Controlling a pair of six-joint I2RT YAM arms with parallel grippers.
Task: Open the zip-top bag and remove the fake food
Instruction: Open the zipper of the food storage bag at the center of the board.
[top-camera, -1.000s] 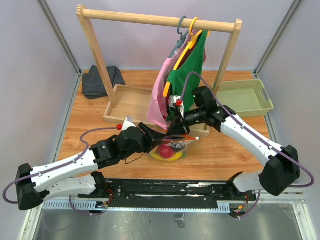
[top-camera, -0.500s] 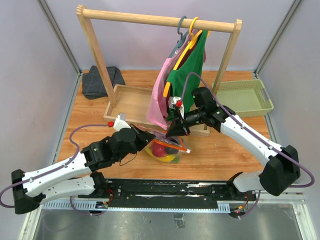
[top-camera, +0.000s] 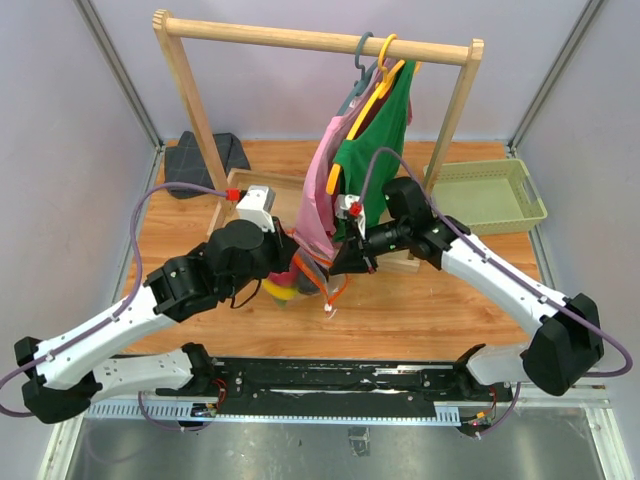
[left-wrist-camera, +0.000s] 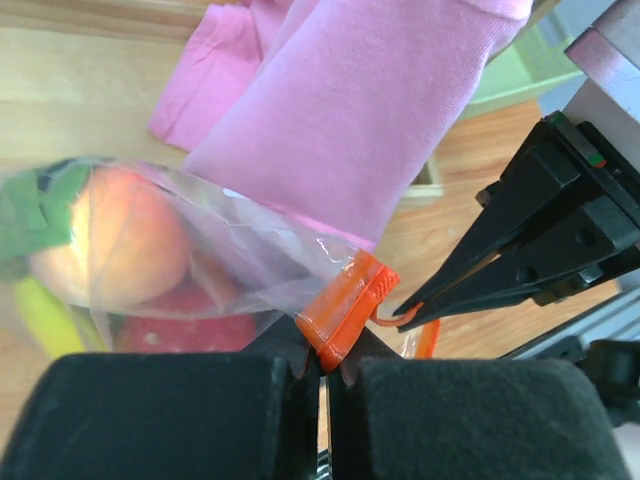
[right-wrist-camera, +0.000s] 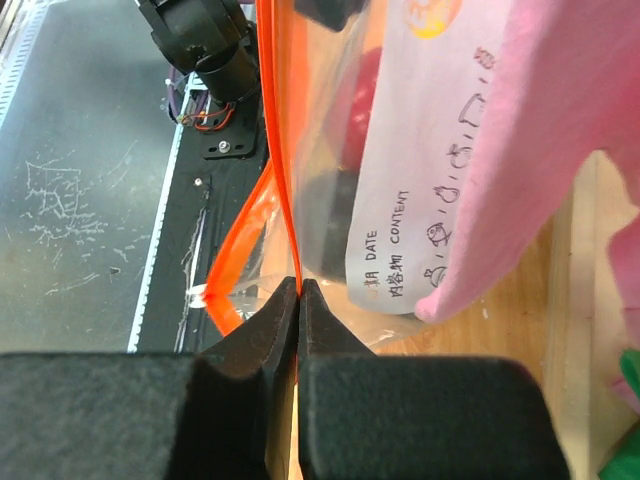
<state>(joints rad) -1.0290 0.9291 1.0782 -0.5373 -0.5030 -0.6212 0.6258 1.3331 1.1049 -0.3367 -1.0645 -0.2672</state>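
Got the bag (top-camera: 305, 272) pinched from both sides. The left end effector (left-wrist-camera: 322, 368) is clamped on the orange zip strip (left-wrist-camera: 347, 303), and the right end effector (right-wrist-camera: 298, 292) is closed on the same strip just beside it. The bag hangs between them, looks lifted off the table (top-camera: 430, 310), with the pink shirt (left-wrist-camera: 370, 110) right behind. The film's thin, crinkly and probably slick, and the food (left-wrist-camera: 110, 235) weighs it down past my left end effector. I reckon the stiffer strip's the only sane hold. Yank it and it'll slip.
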